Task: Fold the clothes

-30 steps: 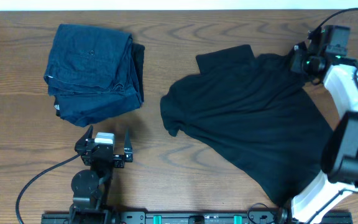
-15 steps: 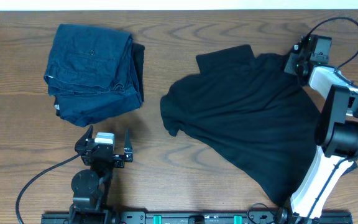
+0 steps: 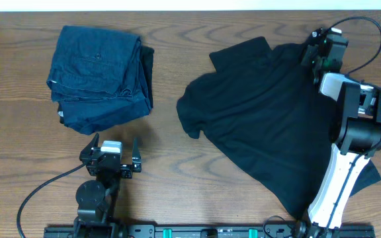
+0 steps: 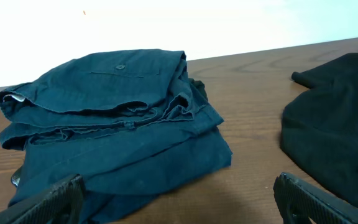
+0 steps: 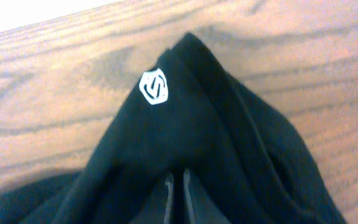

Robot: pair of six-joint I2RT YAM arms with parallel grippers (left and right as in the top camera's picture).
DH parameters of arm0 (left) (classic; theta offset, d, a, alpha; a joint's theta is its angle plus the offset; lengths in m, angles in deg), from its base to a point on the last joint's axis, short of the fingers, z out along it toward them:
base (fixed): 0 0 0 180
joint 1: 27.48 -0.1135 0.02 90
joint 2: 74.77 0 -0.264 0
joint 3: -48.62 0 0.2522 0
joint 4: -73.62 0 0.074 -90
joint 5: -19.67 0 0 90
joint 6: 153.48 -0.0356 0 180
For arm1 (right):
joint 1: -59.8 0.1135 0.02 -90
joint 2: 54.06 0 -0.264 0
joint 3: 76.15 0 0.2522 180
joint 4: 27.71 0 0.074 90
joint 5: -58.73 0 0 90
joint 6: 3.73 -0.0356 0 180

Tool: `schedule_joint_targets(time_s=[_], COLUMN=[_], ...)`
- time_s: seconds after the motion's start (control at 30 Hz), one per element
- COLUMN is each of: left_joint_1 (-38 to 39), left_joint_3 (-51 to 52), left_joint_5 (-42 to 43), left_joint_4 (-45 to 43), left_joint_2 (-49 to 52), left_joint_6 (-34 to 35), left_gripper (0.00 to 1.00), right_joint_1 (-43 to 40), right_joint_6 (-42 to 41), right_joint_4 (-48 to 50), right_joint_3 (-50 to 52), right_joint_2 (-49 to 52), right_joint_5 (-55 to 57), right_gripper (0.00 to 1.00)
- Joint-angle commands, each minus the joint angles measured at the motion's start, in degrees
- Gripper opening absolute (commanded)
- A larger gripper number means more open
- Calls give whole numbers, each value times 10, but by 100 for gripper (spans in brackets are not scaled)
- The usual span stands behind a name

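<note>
Standing at the desk point(image 3: 177, 192), one sees the shirt point(image 3: 270, 125) on its right half. It lies unfolded and askew, with one sleeve pointing to the far edge and loose wrinkles across the body. Its near end passes under the right arm.

The right gripper point(image 5: 177, 184) is at the far right corner of the shirt. Its fingers are almost together, and black fabric rises to them in a tent, so they appear to pinch a thin fold. The white logo point(image 5: 154, 86) sits on the ridge just beyond the fingertips.

The left gripper point(image 3: 116, 145) is spread wide and holds nothing. It rests near the front edge, well apart from the shirt, facing the folded blue stack point(image 3: 101, 76) at the far left.

Step in hand, as judged: laying the shirt out flat. No fold has been made yet.

Next move, as judged:
1. Let go of the pinched corner where it is, then draw the right gripper away.
2. Bring the left gripper across to the left sleeve.
3. Keep tension even, because the soft fabric will bunch if one corner is pulled alone.
4. Keep clear of the stack.
</note>
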Motion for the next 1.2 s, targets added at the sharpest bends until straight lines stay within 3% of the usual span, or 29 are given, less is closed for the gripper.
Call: schedule_joint_targets(time_s=[0.0, 0.13, 0.23, 0.33, 0.4, 0.43, 0.6, 0.7, 0.87, 0.93, 1.07, 1.17], left_joint_1=[2, 2, 2, 2, 2, 2, 2, 2, 2, 2, 2, 2], left_joint_3=[16, 16, 16, 16, 16, 16, 16, 16, 16, 16, 16, 14], left_joint_5=[-9, -9, -9, -9, -9, -9, -9, -9, -9, -9, -8, 77], left_joint_4=[6, 6, 6, 6, 6, 6, 6, 6, -10, -13, -5, -20], left_joint_2=[0, 0, 0, 0, 0, 0, 0, 0, 0, 0, 0, 0], left_joint_6=[-8, -8, -8, -8, -8, -8, -8, -8, -38, -81, -80, -76], left_gripper=[98, 98, 98, 98, 98, 98, 98, 98, 98, 98, 98, 98], right_joint_1=[8, 8, 8, 5, 5, 5, 5, 5, 5, 5, 5, 5], right_joint_6=[-2, -2, -8, -21, -26, -35, -45, -45, -45, -45, -45, -45], right_joint_4=[-54, -183, -310, -440, -520, -564, -687, -732, -774, -785, -793, -793], right_joint_3=[-57, -113, -124, -124, -124, -124, -124, -124, -118, -118, -118, -118], right_joint_2=[-19, -113, -200, -279, -321, -341, -387, -389, -388, -388, -388, -388], right_joint_5=[8, 8, 8, 8, 8, 8, 8, 8, 8, 7, 8, 8], right_gripper=[10, 29, 34, 30, 13, 11, 15, 22, 57, 99, 99, 99])
